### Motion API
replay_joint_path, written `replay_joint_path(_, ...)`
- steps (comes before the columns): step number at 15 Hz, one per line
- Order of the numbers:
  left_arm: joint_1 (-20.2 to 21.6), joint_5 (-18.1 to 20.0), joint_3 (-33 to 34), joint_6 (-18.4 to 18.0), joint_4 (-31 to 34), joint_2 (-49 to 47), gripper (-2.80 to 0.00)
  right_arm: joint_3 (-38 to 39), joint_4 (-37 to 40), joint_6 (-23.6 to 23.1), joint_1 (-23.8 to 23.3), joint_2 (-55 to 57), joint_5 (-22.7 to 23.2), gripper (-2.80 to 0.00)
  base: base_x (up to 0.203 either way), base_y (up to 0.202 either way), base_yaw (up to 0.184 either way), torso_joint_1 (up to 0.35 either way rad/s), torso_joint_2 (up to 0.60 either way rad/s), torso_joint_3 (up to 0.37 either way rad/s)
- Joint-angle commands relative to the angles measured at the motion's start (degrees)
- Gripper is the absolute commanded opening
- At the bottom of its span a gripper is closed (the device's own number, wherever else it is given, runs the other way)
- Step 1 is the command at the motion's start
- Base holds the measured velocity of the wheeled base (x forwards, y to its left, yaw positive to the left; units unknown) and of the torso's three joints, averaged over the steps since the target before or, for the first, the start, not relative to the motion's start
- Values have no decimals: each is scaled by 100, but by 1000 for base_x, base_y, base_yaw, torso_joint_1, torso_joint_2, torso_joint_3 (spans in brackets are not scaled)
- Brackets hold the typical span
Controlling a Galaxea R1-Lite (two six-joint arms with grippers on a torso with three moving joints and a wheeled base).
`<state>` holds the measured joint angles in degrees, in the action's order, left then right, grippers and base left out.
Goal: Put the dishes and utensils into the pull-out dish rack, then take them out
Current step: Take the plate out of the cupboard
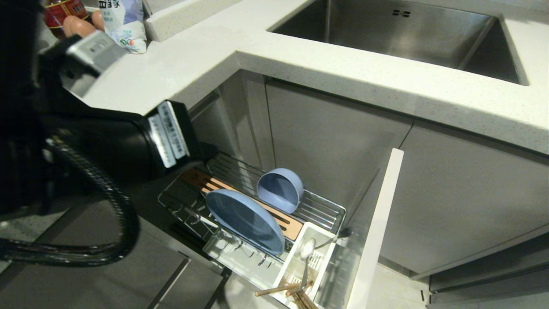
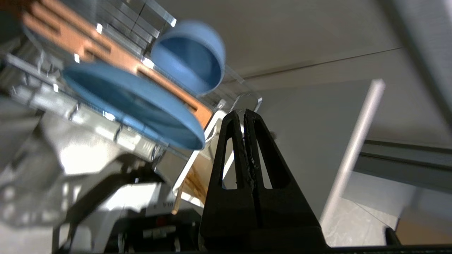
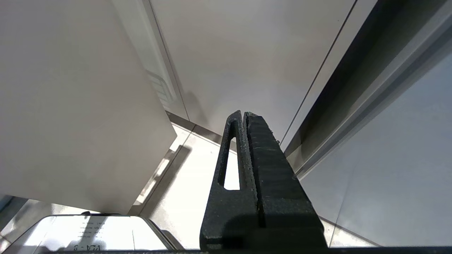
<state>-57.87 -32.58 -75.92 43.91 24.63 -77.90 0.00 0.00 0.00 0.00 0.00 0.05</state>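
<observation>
The pull-out dish rack (image 1: 327, 211) stands drawn out under the counter, its flat front panel (image 1: 377, 227) on the right. A pale blue plate (image 1: 244, 221) stands on edge in the wooden strip (image 1: 201, 180), and a blue bowl (image 1: 279, 189) lies on its side behind it. The spoon (image 1: 309, 249) and chopsticks (image 1: 279, 290) stand in the white caddy (image 1: 296, 264). My left gripper (image 2: 243, 112) is shut and empty, held in the air close to the plate (image 2: 134, 106), bowl (image 2: 187, 60) and chopsticks (image 2: 194, 183). My right gripper (image 3: 243, 113) is shut and empty, low by the cabinet fronts.
The white countertop (image 1: 300, 64) overhangs the rack, with the steel sink (image 1: 407, 34) set into it. A bag (image 1: 122, 21) and a bottle (image 1: 60, 13) sit at the counter's far left. My left arm (image 1: 107, 141) fills the left side.
</observation>
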Motion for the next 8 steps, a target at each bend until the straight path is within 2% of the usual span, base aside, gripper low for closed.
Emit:
replay_joint_path(1, -44, -106, 75, 399, 28, -619, -280, 0, 0, 0, 0, 0, 4, -280, 0, 0, 0, 0, 0, 0)
replay_joint_path(3, -55, -171, 144, 618, 42, -983, -280, 0, 0, 0, 0, 0, 4, -280, 0, 0, 0, 0, 0, 0)
replay_joint_path(4, -53, -244, 198, 665, 44, -1113, 0, 0, 0, 0, 0, 0, 4, -280, 0, 0, 0, 0, 0, 0)
replay_joint_path(6, -52, -382, 206, 933, 58, -1329, 0, 0, 0, 0, 0, 0, -3, -280, 0, 0, 0, 0, 0, 0)
replay_joint_path(8, -49, -471, 230, 975, 59, -1493, 0, 0, 0, 0, 0, 0, 4, -280, 0, 0, 0, 0, 0, 0)
